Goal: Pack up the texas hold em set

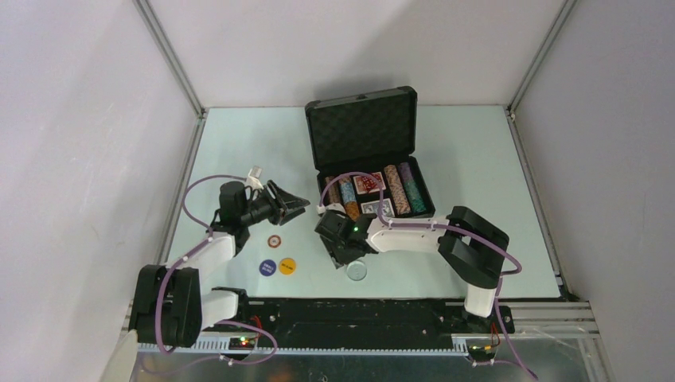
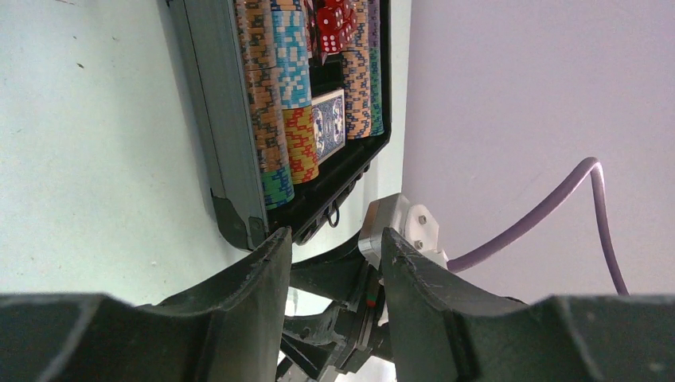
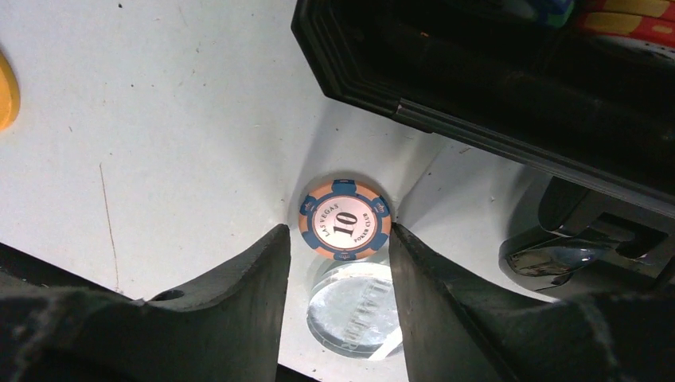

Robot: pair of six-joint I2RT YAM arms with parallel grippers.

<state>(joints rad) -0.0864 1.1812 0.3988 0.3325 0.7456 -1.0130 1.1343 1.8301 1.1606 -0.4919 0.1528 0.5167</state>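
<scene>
The black case (image 1: 362, 131) of the texas hold em set lies open at mid table, rows of striped chips (image 1: 402, 189) and card decks inside. In the left wrist view I see its chip rows (image 2: 290, 72), red dice (image 2: 334, 24) and a blue deck (image 2: 328, 126). My right gripper (image 3: 339, 231) is low over the table by the case's front corner (image 3: 477, 87). It is open, with an orange-and-blue "10" chip (image 3: 345, 219) lying flat at its fingertips and a clear round button (image 3: 358, 306) under its jaws. My left gripper (image 2: 336, 239) hangs open and empty left of the case.
On the table near the left arm lie a red-and-white chip (image 1: 274, 240), a blue button (image 1: 267, 267) and a yellow button (image 1: 286, 265). The clear button (image 1: 357, 270) shows just below the right gripper (image 1: 346, 255). A metal latch (image 3: 573, 247) sticks out of the case front.
</scene>
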